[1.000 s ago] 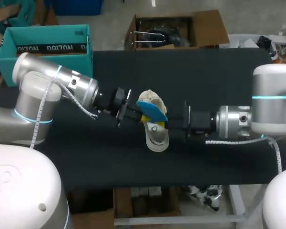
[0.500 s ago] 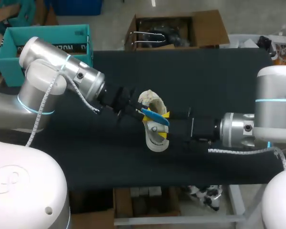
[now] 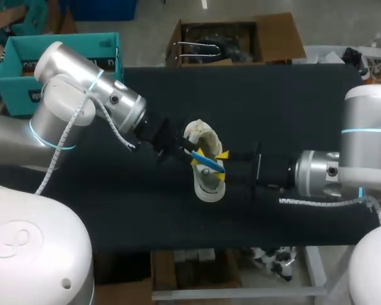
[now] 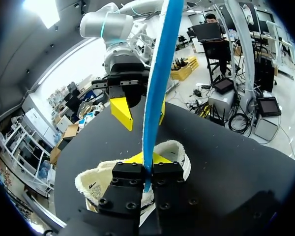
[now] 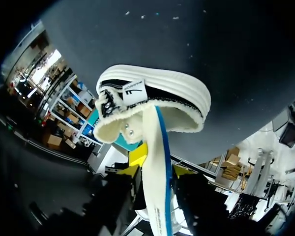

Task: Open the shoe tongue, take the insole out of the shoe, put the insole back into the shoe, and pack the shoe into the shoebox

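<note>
A cream fleece-lined shoe [image 3: 205, 181] lies at the middle of the black table [image 3: 292, 101]. My left gripper [image 3: 185, 151] comes in from the left and is shut on the blue insole [image 3: 205, 160], which it holds on edge just above the shoe's opening. In the left wrist view its dark fingers [image 4: 130, 173] pinch the insole [image 4: 160, 73], with the shoe [image 4: 174, 150] below. My right gripper [image 3: 222, 166] stands open, its yellow tips on either side of the insole [image 5: 157, 162] and apart from it. The shoe [image 5: 157, 98] lies ahead of that gripper [image 5: 157, 164]. The teal shoebox [image 3: 19, 60] is at the far left.
My left arm's elbow hangs over the shoebox's front corner. Bare black table surface lies in front of and behind the shoe, and off to the right behind my right arm [image 3: 362, 152].
My right gripper has opened and let go of the insole. My left arm has swung round, turning the insole from flat to on edge and bringing it down towards the shoe.
</note>
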{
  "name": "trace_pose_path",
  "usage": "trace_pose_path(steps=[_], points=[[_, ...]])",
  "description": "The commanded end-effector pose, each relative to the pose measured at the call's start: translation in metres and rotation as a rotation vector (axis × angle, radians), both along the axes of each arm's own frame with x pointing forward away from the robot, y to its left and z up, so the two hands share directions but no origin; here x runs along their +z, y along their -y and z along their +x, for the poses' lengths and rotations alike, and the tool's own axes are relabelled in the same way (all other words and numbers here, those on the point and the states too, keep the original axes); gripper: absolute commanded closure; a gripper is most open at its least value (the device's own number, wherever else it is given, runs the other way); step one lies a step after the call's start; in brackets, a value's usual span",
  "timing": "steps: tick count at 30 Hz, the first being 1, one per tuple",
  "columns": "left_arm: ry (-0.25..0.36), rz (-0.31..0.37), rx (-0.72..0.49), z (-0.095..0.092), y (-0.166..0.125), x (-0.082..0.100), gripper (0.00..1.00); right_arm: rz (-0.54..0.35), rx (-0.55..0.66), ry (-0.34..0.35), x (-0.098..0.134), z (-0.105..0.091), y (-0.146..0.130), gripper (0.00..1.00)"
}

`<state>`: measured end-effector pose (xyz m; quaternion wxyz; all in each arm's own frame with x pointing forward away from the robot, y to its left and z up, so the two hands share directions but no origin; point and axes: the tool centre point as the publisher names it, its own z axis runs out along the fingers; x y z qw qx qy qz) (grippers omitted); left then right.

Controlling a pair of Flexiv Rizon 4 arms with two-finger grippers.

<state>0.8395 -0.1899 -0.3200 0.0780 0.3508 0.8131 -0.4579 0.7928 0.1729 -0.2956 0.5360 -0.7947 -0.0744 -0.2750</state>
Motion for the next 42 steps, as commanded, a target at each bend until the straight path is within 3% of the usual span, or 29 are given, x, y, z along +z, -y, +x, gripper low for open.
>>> trace_pose_path(steps=[1,15,19,28,30,33,42], points=[[0.002,-0.008,0.002,0.002,0.001,-0.008,1.00,-0.006,0.003,0.001,-0.004,0.007,-0.004,0.60],[0.012,-0.022,0.009,0.017,-0.005,-0.013,1.00,-0.063,-0.061,-0.024,-0.014,0.010,-0.014,0.65],[0.019,-0.020,0.006,0.021,-0.005,-0.013,1.00,-0.068,-0.069,-0.021,-0.017,0.012,-0.015,0.75],[0.017,-0.007,0.000,0.032,0.000,-0.020,1.00,-0.079,-0.090,-0.033,-0.023,0.017,-0.018,0.60],[0.012,-0.006,-0.001,0.034,0.000,-0.021,1.00,-0.081,-0.093,-0.034,-0.023,0.017,-0.019,0.65],[0.008,-0.002,-0.002,0.036,0.000,-0.023,1.00,-0.090,-0.106,-0.038,-0.022,0.018,-0.018,1.00],[-0.013,0.009,0.011,0.044,-0.002,-0.027,1.00,-0.115,-0.140,-0.073,-0.038,0.029,-0.015,1.00]])
